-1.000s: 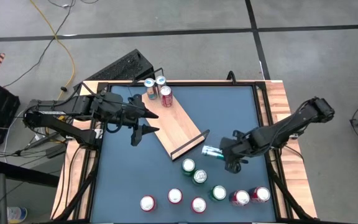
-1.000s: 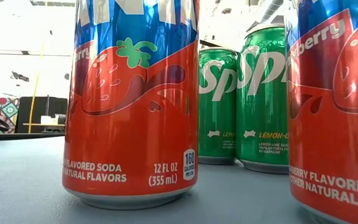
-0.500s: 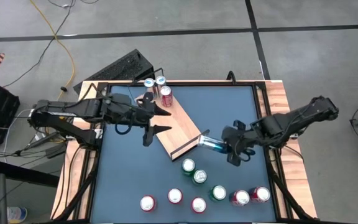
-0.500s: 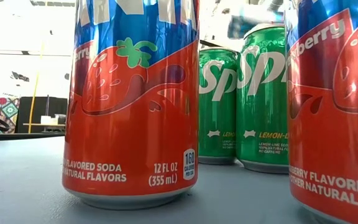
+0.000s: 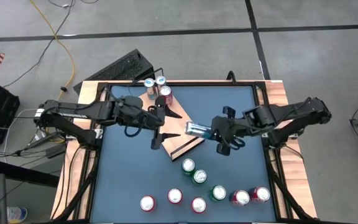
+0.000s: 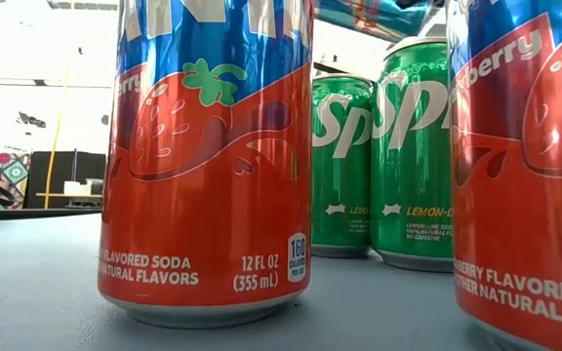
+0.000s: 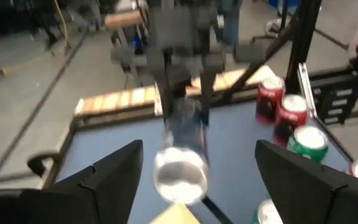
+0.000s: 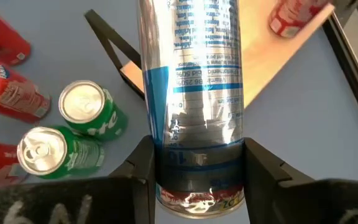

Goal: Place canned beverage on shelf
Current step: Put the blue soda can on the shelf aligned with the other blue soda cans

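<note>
**Right arm had the slim can over the shelf's near end**

So your right gripper (image 5: 218,132) was clamped on the slim blue-and-silver can (image 5: 197,129), fingers squeezed on its base, and the can was lying sideways in the air, sticking out over the near end of the shelf (image 5: 178,122). The shelf sat at an angle on the blue table (image 5: 129,180), and three cans (image 5: 156,88) stood at its far end. Your left gripper (image 5: 160,127) was over the shelf's middle with its fingers spread wide, nothing between them, pointed at the held can's end. The loose red and green cans (image 5: 199,186) stood grouped near the front of the table, the nearest green ones close to the shelf's near end.
</note>
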Controlling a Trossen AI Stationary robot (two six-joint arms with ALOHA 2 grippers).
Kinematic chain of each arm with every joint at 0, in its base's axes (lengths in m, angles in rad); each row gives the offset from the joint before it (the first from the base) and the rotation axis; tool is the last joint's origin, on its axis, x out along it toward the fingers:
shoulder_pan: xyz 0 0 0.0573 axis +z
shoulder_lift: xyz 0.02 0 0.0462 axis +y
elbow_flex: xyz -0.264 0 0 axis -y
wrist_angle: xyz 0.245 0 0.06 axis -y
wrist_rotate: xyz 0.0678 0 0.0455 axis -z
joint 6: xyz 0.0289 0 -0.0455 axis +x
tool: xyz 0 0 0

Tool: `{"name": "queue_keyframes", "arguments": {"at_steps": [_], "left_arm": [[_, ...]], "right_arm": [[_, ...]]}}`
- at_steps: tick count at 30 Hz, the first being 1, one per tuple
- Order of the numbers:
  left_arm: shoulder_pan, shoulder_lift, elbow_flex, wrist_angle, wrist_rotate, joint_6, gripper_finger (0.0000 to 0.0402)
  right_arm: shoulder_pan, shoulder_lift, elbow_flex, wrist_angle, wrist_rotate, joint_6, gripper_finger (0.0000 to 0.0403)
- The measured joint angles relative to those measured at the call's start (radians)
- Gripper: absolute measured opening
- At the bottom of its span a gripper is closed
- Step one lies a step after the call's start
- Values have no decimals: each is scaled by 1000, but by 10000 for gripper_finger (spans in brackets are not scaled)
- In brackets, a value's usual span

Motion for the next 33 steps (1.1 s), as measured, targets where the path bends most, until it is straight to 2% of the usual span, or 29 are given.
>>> {"name": "queue_keyframes", "arguments": {"at_steps": [3,11,14,18,21,27,29,33], "left_arm": [[0,2,2,-41,4,30,310],[-12,36,26,-178,-126,74,313],[-15,55,69,-208,-187,91,313],[-11,72,160,-323,-208,97,313],[-10,104,217,-466,-229,87,313],[-8,165,251,-610,-255,54,313],[-1,188,250,-675,-263,47,313],[25,218,250,-677,-293,0,313]], "right_arm": [[-23,35,19,11,-4,-39,149],[-83,134,100,6,-6,-142,149],[-100,178,145,7,-6,-194,149],[-132,249,210,1,-5,-288,150],[-162,311,265,-13,-3,-334,150],[-184,450,405,-149,120,-431,150],[-183,481,452,-186,125,-446,150],[-171,526,515,-231,136,-477,150]]}}
